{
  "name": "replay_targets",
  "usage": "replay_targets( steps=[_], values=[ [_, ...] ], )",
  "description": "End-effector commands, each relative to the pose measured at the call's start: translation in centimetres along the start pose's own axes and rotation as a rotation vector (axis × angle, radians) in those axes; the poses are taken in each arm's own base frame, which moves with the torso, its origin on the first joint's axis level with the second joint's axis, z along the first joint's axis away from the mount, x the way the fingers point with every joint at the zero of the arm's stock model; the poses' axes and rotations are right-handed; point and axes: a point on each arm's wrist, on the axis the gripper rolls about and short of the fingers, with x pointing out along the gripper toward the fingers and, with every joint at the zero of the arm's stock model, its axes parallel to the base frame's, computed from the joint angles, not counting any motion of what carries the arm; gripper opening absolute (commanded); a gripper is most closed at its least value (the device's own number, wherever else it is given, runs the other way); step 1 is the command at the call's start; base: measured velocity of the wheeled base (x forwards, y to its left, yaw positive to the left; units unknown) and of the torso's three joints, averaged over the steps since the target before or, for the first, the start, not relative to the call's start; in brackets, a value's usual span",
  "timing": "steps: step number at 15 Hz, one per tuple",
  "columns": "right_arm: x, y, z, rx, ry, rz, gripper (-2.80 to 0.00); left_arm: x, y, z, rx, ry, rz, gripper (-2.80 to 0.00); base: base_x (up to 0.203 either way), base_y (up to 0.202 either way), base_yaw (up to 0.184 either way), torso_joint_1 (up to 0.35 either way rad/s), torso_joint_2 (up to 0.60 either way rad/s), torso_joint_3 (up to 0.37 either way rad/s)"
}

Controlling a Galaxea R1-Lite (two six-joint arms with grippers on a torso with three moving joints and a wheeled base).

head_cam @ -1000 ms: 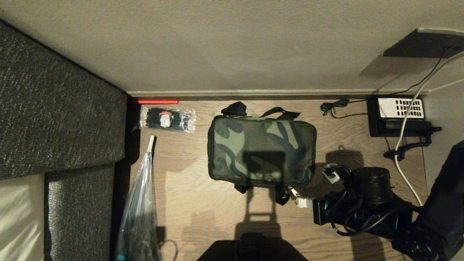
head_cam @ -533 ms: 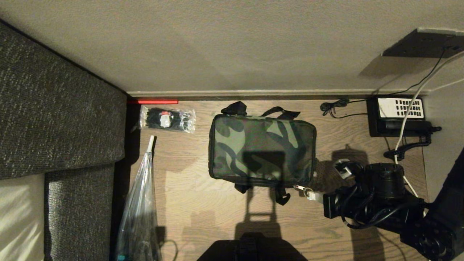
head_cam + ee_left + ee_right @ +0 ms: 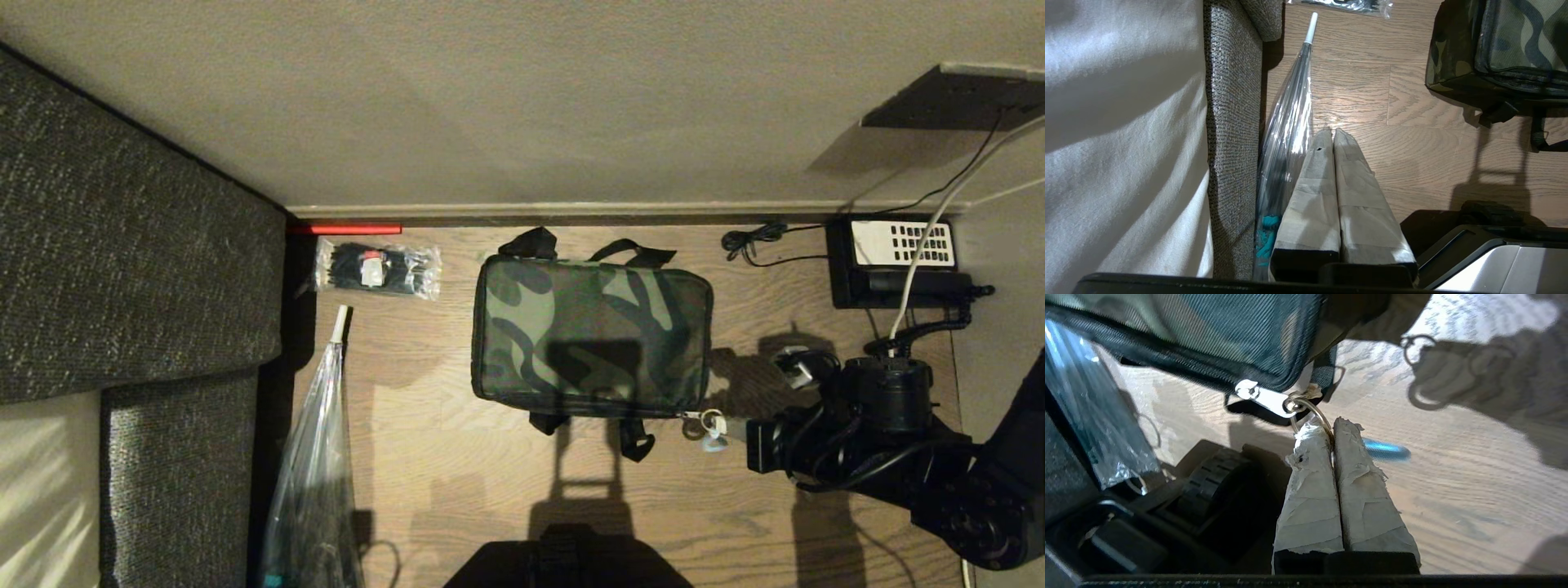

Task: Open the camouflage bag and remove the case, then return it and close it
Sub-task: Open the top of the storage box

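While the camouflage bag (image 3: 590, 336) sits zipped on the wooden floor (image 3: 457, 474) close to the wall, the right end effector (image 3: 1333, 426) is at its near right corner, fingers pressed together on the metal ring (image 3: 1306, 410) that hangs from the silver zipper pull (image 3: 1261, 398) — the ring passes between the taped fingertips (image 3: 1349, 435). In the head view that end effector (image 3: 722, 426) lies low, just off the bag's corner. The left end effector (image 3: 1332, 134) hangs over the floor well apart from the bag, its two fingers closed together on nothing, beside a folded clear umbrella (image 3: 1286, 126) lying along the grey sofa (image 3: 1231, 134). A black desk telephone (image 3: 898, 261) stands by the wall to the right, and a packet of black cable ties (image 3: 377, 268) lies to the bag's left.
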Motion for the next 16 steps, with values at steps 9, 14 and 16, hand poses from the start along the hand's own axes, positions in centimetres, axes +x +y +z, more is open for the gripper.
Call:
replay_targets(
  steps=[9, 14, 16],
  values=[
    [-0.7, -2.3, 0.2, -0.005, -0.006, -0.075, -2.8, 0.0, 0.0, 0.0, 0.0, 0.0, 0.001, -2.8, 0.0, 0.0, 0.0, 0.0, 0.0, 0.0],
    [-0.8, -2.7, 0.5, -0.021, -0.015, -0.077, -2.8, 0.0, 0.0, 0.0, 0.0, 0.0, 0.001, -2.8, 0.0, 0.0, 0.0, 0.0, 0.0, 0.0],
    [-0.9, -2.6, 0.6, -0.024, -0.021, -0.056, -2.8, 0.0, 0.0, 0.0, 0.0, 0.0, 0.001, -2.8, 0.0, 0.0, 0.0, 0.0, 0.0, 0.0]
  ],
)
